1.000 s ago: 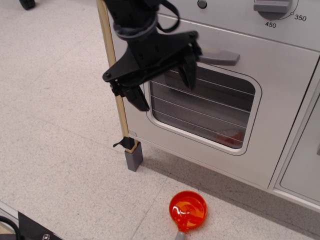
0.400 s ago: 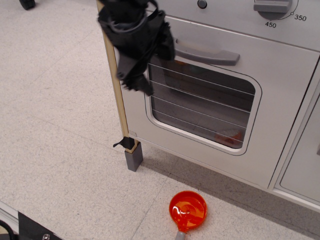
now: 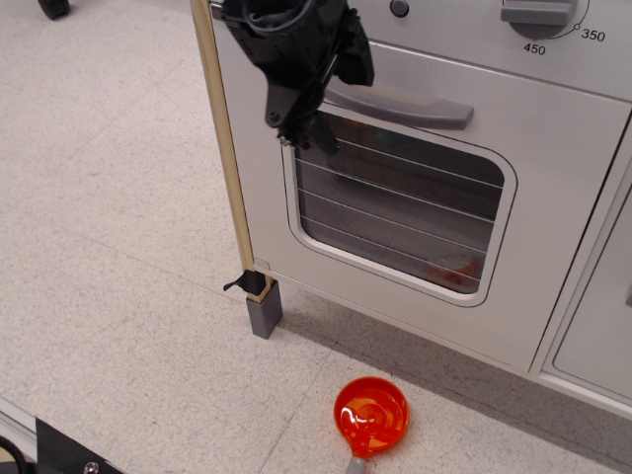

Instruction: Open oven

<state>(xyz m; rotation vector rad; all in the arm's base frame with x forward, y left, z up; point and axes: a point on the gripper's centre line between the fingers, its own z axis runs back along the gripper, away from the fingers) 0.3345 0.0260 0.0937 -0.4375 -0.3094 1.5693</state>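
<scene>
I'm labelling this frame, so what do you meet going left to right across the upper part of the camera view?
Wooden edge strip → gripper → grey bar handle → dial.

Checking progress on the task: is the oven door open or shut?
Shut. The silver-grey oven door lies flush in its frame, no gap visible. The black gripper is at the grey bar handle's left end.
</scene>
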